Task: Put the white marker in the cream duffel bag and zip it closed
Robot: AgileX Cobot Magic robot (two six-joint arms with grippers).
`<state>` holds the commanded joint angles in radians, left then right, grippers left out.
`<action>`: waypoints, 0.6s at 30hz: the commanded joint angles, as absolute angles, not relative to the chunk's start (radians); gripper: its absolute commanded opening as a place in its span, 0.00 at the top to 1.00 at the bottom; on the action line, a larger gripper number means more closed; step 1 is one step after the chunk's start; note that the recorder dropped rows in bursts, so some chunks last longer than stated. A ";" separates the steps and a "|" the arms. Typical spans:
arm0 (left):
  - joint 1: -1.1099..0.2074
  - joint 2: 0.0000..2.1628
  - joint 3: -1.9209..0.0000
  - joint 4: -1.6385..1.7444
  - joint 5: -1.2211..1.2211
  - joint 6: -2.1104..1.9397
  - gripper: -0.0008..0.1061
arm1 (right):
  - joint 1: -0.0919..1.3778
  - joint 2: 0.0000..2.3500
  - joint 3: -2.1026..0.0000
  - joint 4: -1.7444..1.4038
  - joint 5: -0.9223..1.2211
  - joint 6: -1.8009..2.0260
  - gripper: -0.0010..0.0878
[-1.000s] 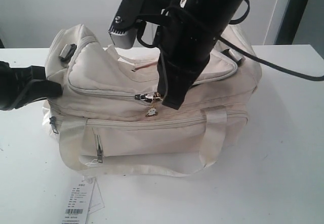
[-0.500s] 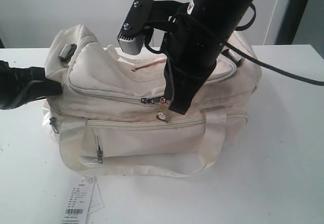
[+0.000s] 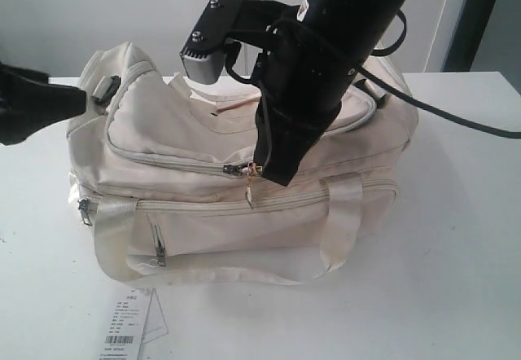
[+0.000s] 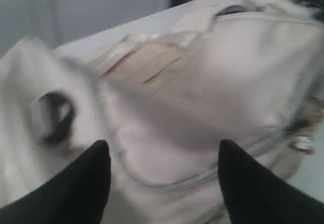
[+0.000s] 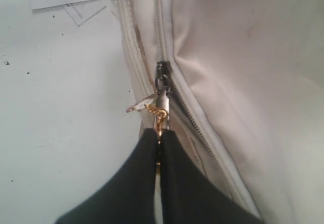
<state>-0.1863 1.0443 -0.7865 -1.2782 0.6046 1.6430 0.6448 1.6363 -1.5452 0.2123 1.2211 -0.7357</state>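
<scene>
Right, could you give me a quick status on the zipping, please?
Right gripper shut on zipper pull. Left gripper open, by bag. Marker not visible.

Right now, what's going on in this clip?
The right tool is pinched shut on the zipper pull of the cream duffel bag's top zipper, partway along the front edge. The left tool is open at the bag's left end, gripping nothing. The white marker shows in no view, so it may be inside already. How much of the zipper is left to close is hidden behind the right arm. A barcoded paper tag lies on the table in front of the bag.
</scene>
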 joint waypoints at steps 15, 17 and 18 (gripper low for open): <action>-0.493 1.267 -0.791 -1.120 0.342 1.885 0.39 | 0.645 1.636 -1.545 0.227 1.221 -0.754 0.99; -0.493 1.280 -0.792 -1.120 0.309 1.885 0.39 | 0.645 1.636 -1.545 0.227 1.221 -0.754 0.99; -0.493 1.282 -0.792 -1.120 0.300 1.885 0.39 | 0.645 1.636 -1.545 0.227 1.221 -0.754 0.99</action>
<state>-0.4929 1.2816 -0.7924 -1.1200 0.3001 1.8851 0.6448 1.6363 -1.5452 0.2271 1.2211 -0.7541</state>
